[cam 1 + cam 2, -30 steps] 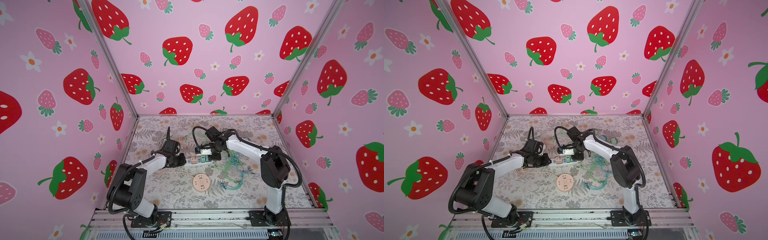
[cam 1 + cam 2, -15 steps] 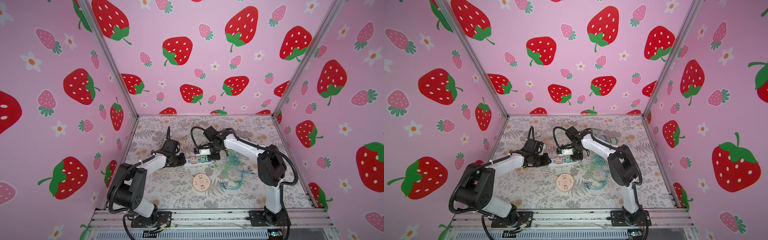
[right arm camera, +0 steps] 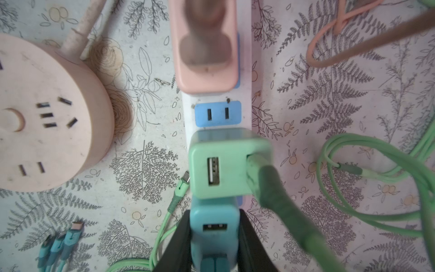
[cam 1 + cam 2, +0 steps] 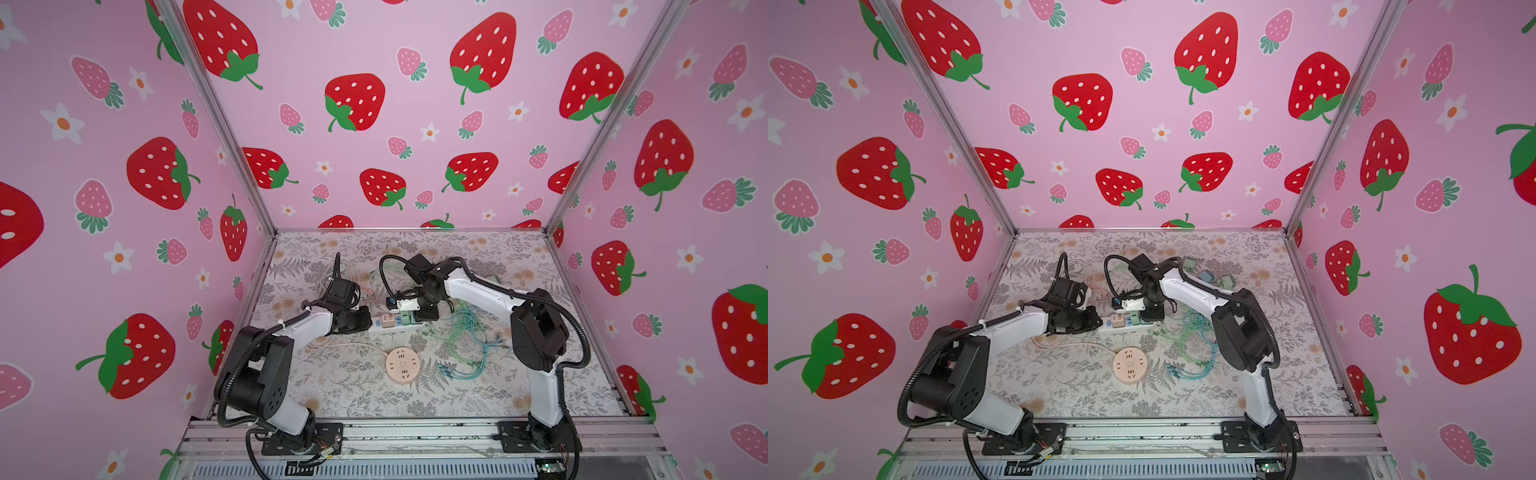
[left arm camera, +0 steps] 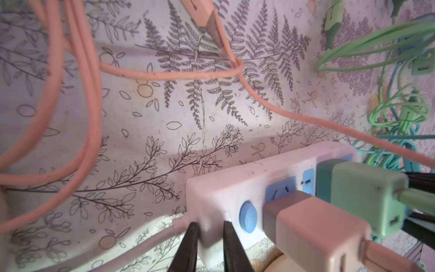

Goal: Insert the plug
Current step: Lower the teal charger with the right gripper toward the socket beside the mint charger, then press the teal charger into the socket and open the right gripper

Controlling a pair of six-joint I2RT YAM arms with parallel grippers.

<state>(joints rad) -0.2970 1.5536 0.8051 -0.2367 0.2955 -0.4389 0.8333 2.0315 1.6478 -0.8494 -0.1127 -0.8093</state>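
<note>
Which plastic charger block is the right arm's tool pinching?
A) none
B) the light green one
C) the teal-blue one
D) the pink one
C: in the right wrist view the right tool is shut on the teal-blue plastic charger block, a black finger on each side.

Two compact robot arms at a worktop: the left arm (image 4: 309, 328) and the right arm (image 4: 478, 291) wear glossy white shells between bulky black joint housings (image 4: 538, 332). Ribbed black cable sleeves (image 4: 582, 334) loop along each, one cinched by a white tie (image 4: 283, 323). Black base plates (image 4: 509, 436) fix both to a ribbed silver rail (image 4: 415, 434). The jaws are thin, black and tapered.
</note>
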